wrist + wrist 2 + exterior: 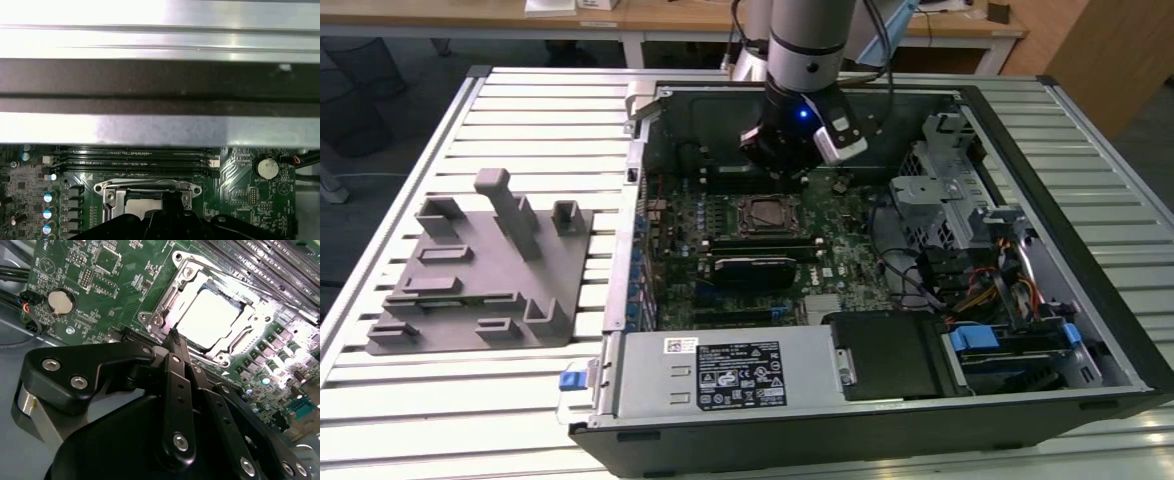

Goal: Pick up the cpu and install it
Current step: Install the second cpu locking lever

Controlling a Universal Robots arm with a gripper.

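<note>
1. The black two-finger gripper (790, 160) on the silver arm (803, 40) hangs inside the open black computer case (1067, 400), over the green motherboard (847, 250).
2. In the second wrist view the gripper (174, 336) shows its dark fingers (176, 347) pressed together to a narrow tip, nothing pinched between them.
3. Just beyond that tip sits the cpu (210, 320), a flat square chip with a shiny silver top, lying in the metal-framed socket (160, 315) on the board.
4. The tip is right at the socket frame's edge; whether it touches the frame I cannot tell.
5. In the first wrist view the gripper body (165, 225) covers part of the socket (147, 192), with a pale sliver of the cpu (142, 204) peeking out beside it.
6. Past the socket from the gripper run the long dark memory slots (135, 160), and off to one side sits a round silver coin battery (265, 169).
7. In the exterior view the socket (763, 213) lies just below the gripper.
8. Well away from the gripper, outside the case on the slatted metal table (480, 390), rests the grey plastic fixture plate with upright posts (480, 270).
</note>
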